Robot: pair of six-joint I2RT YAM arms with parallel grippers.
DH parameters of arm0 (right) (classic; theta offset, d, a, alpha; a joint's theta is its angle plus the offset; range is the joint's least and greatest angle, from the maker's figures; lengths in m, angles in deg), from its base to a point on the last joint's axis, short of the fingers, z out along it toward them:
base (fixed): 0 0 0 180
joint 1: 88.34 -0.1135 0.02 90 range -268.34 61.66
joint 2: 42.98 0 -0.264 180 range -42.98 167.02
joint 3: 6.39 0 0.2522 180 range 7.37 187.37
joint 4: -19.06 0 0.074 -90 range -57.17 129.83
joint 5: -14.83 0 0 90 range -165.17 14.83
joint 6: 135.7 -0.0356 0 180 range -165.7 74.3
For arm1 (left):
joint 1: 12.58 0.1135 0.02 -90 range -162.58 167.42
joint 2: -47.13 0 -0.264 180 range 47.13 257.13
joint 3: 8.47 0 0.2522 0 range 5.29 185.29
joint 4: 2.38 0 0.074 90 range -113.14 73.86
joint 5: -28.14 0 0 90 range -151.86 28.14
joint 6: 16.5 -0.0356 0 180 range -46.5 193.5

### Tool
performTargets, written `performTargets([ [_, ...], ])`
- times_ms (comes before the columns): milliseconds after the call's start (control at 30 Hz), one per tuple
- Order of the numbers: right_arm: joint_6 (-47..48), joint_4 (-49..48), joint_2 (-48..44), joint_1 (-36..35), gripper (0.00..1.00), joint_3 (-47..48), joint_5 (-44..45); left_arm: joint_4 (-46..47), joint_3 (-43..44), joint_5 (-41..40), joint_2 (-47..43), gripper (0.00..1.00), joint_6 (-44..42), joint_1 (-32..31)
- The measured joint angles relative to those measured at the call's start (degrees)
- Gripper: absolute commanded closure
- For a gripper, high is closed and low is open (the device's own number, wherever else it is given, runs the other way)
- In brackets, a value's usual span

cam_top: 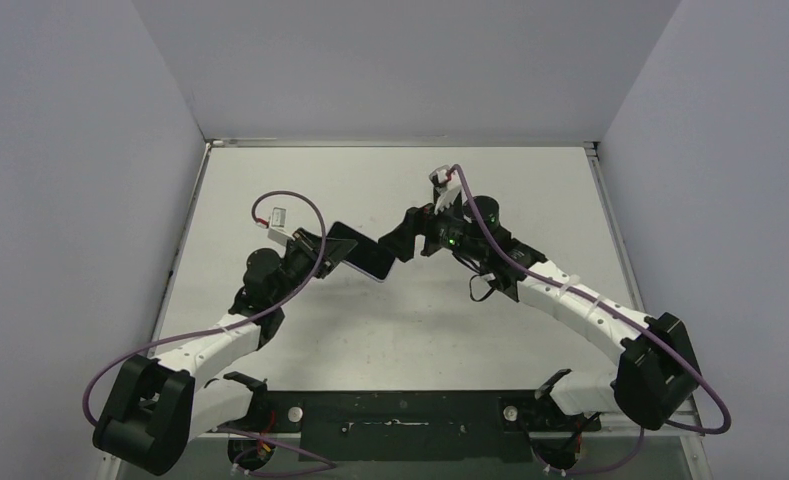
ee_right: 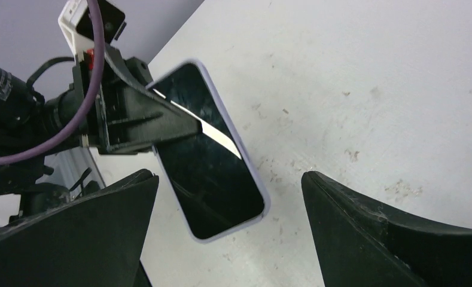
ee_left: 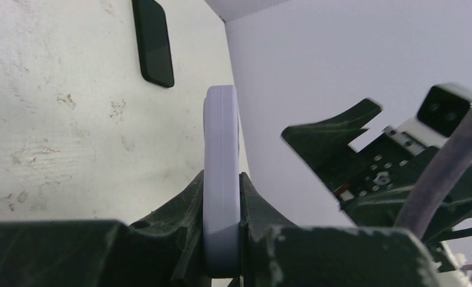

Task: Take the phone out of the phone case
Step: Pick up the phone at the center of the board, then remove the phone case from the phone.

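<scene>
While the left gripper (ee_left: 221,182) clamps the cased phone (ee_right: 212,161), the right gripper (ee_right: 228,176) gapes beside its free end.

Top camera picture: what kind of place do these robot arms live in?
Most likely a robot testing booth in a lab: a scuffed white table, plain grey walls closing it in, and two arms bolted at its near edge.

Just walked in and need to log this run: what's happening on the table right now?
The left end effector is clamped on one end of a phone in its lavender case, holding it above the table. The right end effector faces the free end, open and not gripping it. The phone is not yet out of the case.
</scene>
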Motion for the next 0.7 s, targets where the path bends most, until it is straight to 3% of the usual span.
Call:
performTargets([
  [333, -14.84, -14.82, -2.71, 8.57, 0.13, -17.49, -13.42, 8.72, -0.9, -3.34, -0.31, 1.0, 10.23, 0.0],
  [700, -24.5, -33.51, 0.37, 8.0, 0.34, -18.12, -24.46, 15.65, -0.85, -4.31, 1.16, 1.0, 15.85, -0.7],
])
